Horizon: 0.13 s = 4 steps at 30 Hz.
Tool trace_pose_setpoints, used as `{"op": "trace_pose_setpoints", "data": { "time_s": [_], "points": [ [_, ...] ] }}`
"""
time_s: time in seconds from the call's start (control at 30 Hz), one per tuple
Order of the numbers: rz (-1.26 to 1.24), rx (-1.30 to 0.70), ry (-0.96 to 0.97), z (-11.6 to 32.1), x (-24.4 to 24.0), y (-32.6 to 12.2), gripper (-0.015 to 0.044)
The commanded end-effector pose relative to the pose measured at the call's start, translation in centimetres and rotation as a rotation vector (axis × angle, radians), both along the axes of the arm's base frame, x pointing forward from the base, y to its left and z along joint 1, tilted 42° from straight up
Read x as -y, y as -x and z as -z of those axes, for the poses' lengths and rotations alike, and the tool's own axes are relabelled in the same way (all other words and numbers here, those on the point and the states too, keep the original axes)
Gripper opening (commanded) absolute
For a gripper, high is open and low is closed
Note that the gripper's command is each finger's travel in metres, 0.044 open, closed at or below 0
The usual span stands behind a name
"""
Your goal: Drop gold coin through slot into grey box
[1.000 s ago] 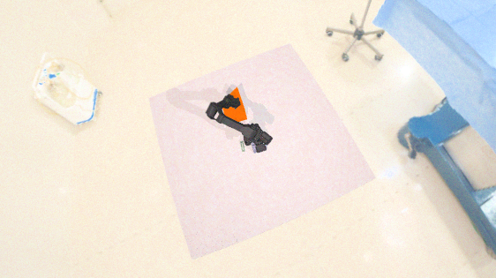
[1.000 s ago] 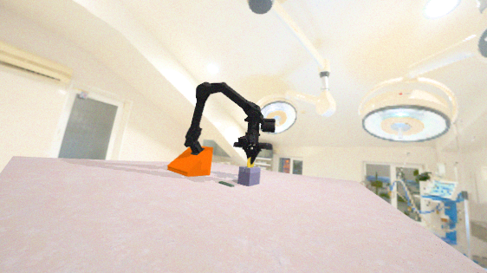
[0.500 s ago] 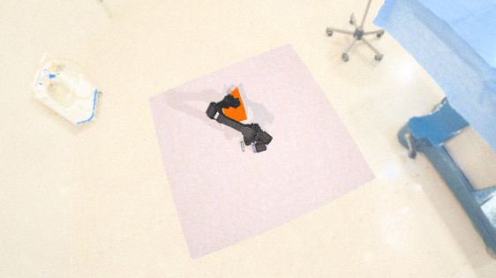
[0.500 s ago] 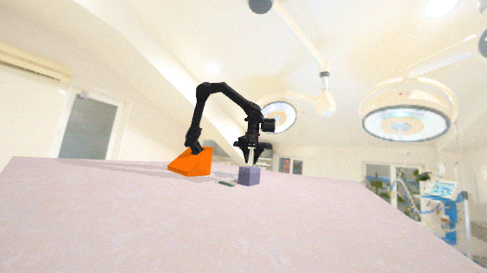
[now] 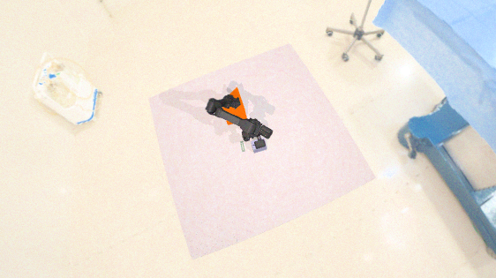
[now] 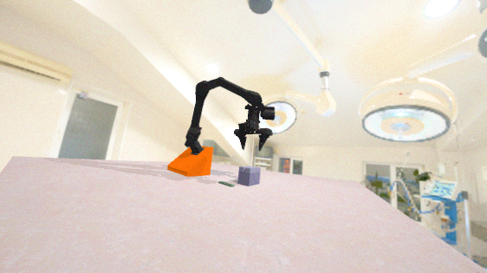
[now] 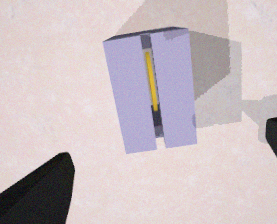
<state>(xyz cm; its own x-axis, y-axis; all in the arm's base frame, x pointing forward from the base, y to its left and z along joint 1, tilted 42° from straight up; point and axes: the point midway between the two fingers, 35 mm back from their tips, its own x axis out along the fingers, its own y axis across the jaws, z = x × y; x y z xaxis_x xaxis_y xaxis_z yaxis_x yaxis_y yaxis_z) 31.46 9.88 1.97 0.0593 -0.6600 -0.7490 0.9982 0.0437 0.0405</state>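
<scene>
The grey box [image 7: 130, 96] [image 6: 249, 176] [image 5: 256, 147] stands on the pink mat [image 5: 274, 197] [image 6: 130, 224]. In the wrist view the gold coin [image 7: 150, 82] shows as a thin yellow line inside the lid's slot, edge up and sunk below the lid. My gripper [image 7: 169, 145] [image 6: 252, 145] [image 5: 260, 143] is open wide and empty, hanging straight above the box with a clear gap to the lid. The dark-green holder [image 6: 226, 184] [image 5: 242, 146] lies just beside the box, with no coin in it.
The arm rises from an orange wedge base [image 5: 236, 101] [image 6: 191, 164] behind the box. Off the mat, a wheeled stand [image 5: 358, 33], a blue-draped table [image 5: 446, 33] and a plastic bag [image 5: 66, 88] sit on the floor.
</scene>
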Motion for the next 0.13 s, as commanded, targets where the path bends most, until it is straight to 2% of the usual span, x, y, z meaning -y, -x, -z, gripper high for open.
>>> {"op": "trace_pose_setpoints", "data": {
  "time_s": [0.0,0.1],
  "points": [
    [0.013,-0.006,0.000,-0.03,0.06,0.10,0.0440],
    [0.013,-0.006,0.000,-0.03,0.06,0.10,0.0440]
  ]
}}
